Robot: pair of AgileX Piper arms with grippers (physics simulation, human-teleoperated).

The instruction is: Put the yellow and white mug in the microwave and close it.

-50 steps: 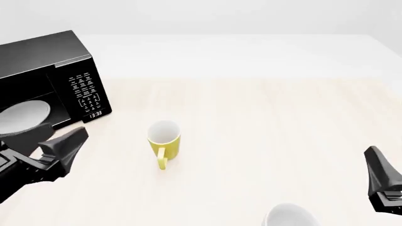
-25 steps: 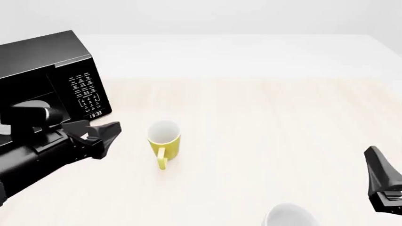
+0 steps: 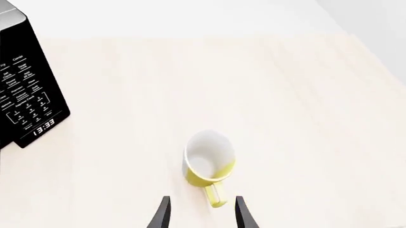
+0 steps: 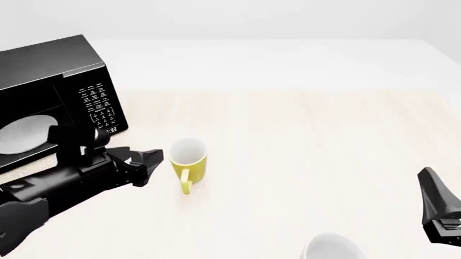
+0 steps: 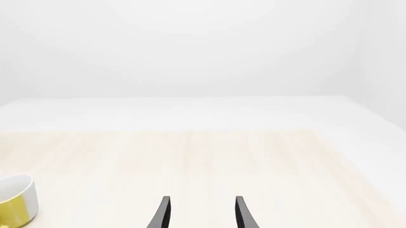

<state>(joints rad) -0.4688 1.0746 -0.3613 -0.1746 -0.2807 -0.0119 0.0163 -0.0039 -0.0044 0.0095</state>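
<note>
The yellow and white mug (image 4: 188, 163) stands upright on the table, its handle toward the near edge; the left wrist view also shows the mug (image 3: 208, 164). My left gripper (image 4: 149, 160) is open just left of it, not touching, and its fingertips (image 3: 163, 213) frame the handle from above. The black microwave (image 4: 68, 91) sits at the far left with its door open and the white plate (image 4: 21, 134) visible inside; its button panel (image 3: 25, 104) shows in the left wrist view. Open and empty, my right gripper (image 4: 439, 208) hangs at the right edge. The mug (image 5: 16, 199) appears at the side of the right wrist view.
A plain white-grey rounded vessel (image 4: 331, 248) sits at the near edge, right of centre. The light wooden table (image 4: 303, 129) stretches between the mug and the right arm.
My left arm has swung right from near the microwave's front toward the mug, its gripper now close beside it. The mug and the right arm have stayed put.
</note>
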